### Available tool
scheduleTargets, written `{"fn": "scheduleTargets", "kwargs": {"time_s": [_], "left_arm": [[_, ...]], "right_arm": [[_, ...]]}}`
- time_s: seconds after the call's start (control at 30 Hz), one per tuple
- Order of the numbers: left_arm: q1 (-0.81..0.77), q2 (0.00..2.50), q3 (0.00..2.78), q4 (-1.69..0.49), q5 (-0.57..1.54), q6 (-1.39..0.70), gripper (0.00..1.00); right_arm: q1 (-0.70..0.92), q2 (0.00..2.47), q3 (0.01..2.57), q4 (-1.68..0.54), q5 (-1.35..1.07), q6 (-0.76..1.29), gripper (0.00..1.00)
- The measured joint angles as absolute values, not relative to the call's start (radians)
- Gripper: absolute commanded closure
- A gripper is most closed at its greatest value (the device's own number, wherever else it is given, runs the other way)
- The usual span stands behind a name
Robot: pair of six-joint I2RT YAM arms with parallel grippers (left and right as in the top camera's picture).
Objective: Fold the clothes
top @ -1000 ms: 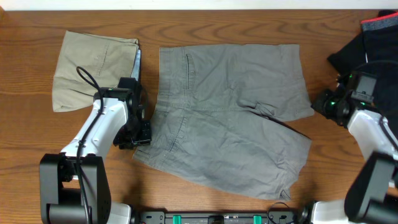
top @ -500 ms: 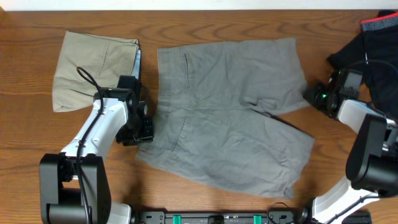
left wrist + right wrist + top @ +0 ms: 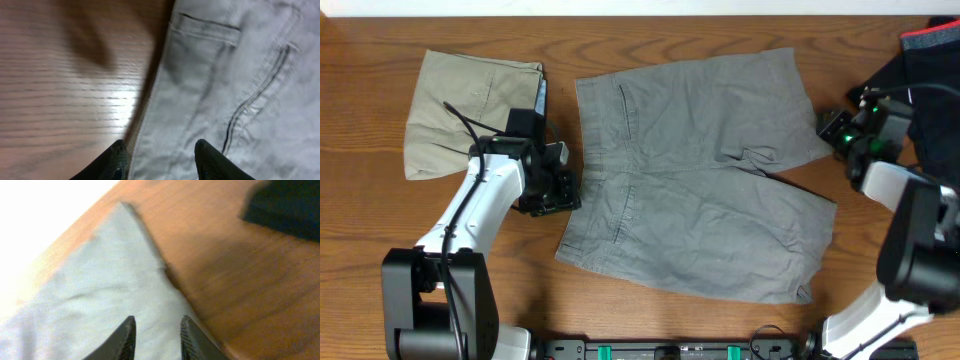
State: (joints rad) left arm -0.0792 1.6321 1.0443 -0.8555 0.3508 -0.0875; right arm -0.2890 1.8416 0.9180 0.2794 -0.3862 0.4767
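The left gripper (image 3: 160, 150) is seen with its fingers apart, straddling the waistband edge of the grey shorts (image 3: 700, 190). Nothing is clamped between them, and the cloth lies flat beneath. The right gripper (image 3: 157, 330) is likewise held apart over a hem corner at the opposite, leg end of the grey shorts, with no cloth pinched. The hem corner is judged to have just been let go by the right gripper after the garment was drawn straight. The grey shorts are spread flat on the table (image 3: 380, 250), not yet folded. The beige shorts (image 3: 470, 110), already folded, are laid beyond the waistband end, presumably as finished work. The black garment (image 3: 930, 80) is heaped beyond the leg end, presumably awaiting its turn.
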Motion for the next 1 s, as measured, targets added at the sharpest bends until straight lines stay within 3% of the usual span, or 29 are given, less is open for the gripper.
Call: {"fn": "scheduleTargets", "kwargs": {"time_s": [0.27,0.5,0.67,1.0], "left_arm": [[-0.079,1.632,1.044,-0.883,0.387,-0.051,0.53],[-0.079,1.632,1.045,-0.886,0.391,-0.047,0.53],[-0.079,1.632,1.045,-0.886,0.391,-0.047,0.53],[-0.079,1.632,1.045,-0.885,0.392,-0.047,0.53]], "right_arm": [[-0.296,1.378,0.929,-0.257,-0.401,0.394,0.6],[-0.297,1.237,0.926,-0.765,-0.183,0.419,0.51],[-0.308,1.292,0.887,-0.814,-0.084,0.429,0.5],[-0.337,1.56,0.879,-0.685,-0.048,0.39,0.52]]}}
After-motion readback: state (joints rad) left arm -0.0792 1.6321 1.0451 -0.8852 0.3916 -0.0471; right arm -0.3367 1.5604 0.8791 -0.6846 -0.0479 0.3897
